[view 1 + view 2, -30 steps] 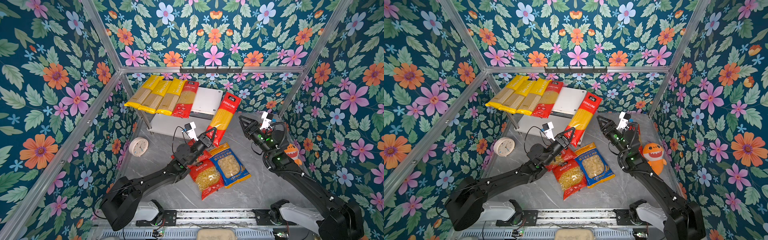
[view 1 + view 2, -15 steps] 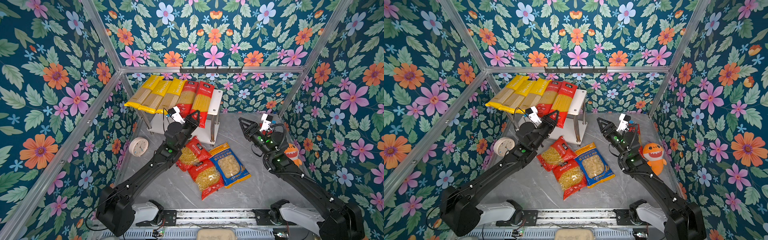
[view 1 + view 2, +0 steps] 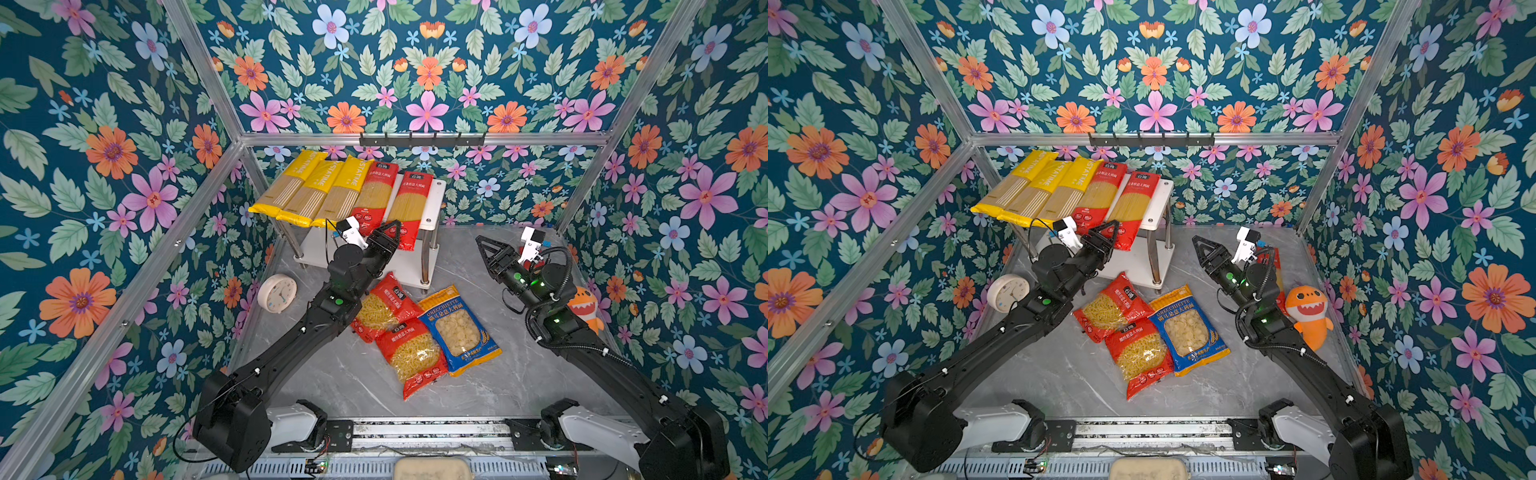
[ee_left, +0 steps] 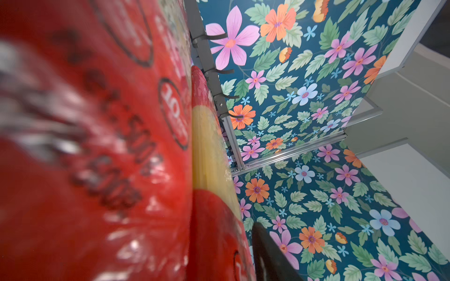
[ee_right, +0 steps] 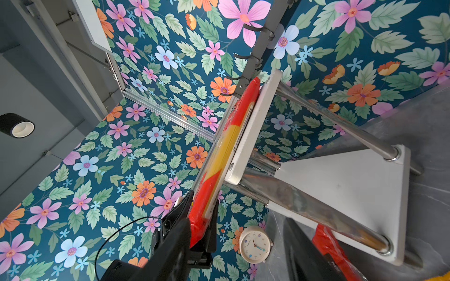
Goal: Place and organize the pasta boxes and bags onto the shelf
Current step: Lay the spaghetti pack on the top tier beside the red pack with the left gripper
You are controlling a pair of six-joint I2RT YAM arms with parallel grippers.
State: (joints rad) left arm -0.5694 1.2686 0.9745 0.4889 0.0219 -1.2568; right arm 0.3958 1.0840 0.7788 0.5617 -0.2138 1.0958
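Near, on the bench [image 3: 332, 374]: two red short-pasta bags [image 3: 409, 357] and the orecchiette bag [image 3: 457, 332] overlap; the left arm covers part of one. The right gripper [image 3: 484, 245] hangs open, w/ nothing in it. Behind its arm lies a red long pack [image 3: 1279, 278], mostly hidden. The left gripper [image 3: 392, 230] has one jaw on each side of the near end of the rightmost red spaghetti pack [image 3: 409, 208]; clamped or loose, I cannot tell. On the shelf [image 3: 436, 195] top board: three yellow packs [image 3: 316, 191] and two red. The lower board is approx. half hidden.

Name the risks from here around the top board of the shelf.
1. The rightmost red spaghetti pack overhangs the front edge of the shelf, with its near end between the jaws of the left gripper; a careless retreat might drag it off.
2. Little bare board shows beside it, so another long pack may hang over the side.
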